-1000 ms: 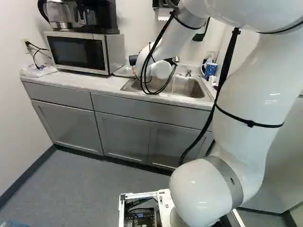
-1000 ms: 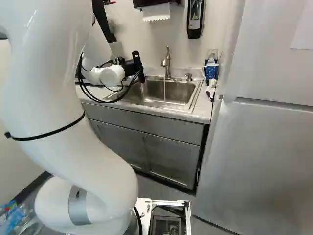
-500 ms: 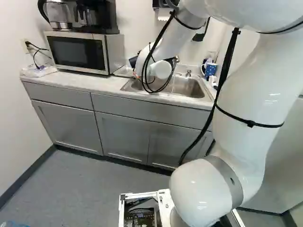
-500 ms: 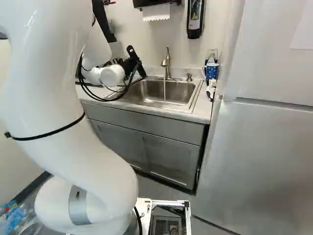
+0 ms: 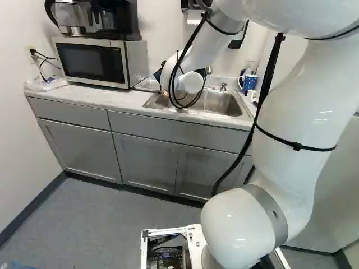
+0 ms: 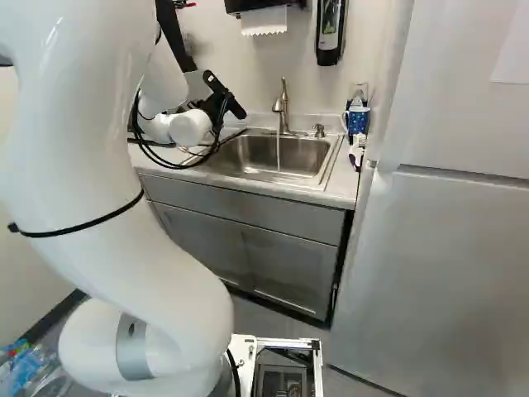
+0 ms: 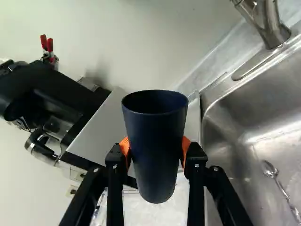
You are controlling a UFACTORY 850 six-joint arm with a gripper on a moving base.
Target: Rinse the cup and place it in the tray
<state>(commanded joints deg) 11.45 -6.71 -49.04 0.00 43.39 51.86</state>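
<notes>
In the right base view my gripper (image 6: 221, 101) is at the sink's left end, its fingertips hidden. The wrist view shows the gripper (image 7: 156, 149) shut on the dark blue cup (image 7: 157, 141), an orange pad against either side. The cup's open rim is tilted partly toward the wrist camera. Part of the cup (image 5: 158, 73) also shows behind the wrist in the left base view. Between microwave and sink lies what looks like the tray (image 5: 147, 84), partly hidden by the arm. Water (image 6: 278, 154) runs from the faucet (image 6: 281, 107) into the sink (image 6: 310, 155).
The microwave (image 5: 92, 61), with a coffee maker (image 5: 112, 19) on top, stands left of the sink. A spoon (image 7: 270, 170) lies in the basin. A blue patterned mug (image 6: 357, 121) stands at the counter's right end, near the fridge (image 6: 446, 248). A soap dispenser (image 6: 329, 33) hangs above.
In the right base view the gripper has turned and shifted left, away from the running water, with the cup still held. The base has not moved.
</notes>
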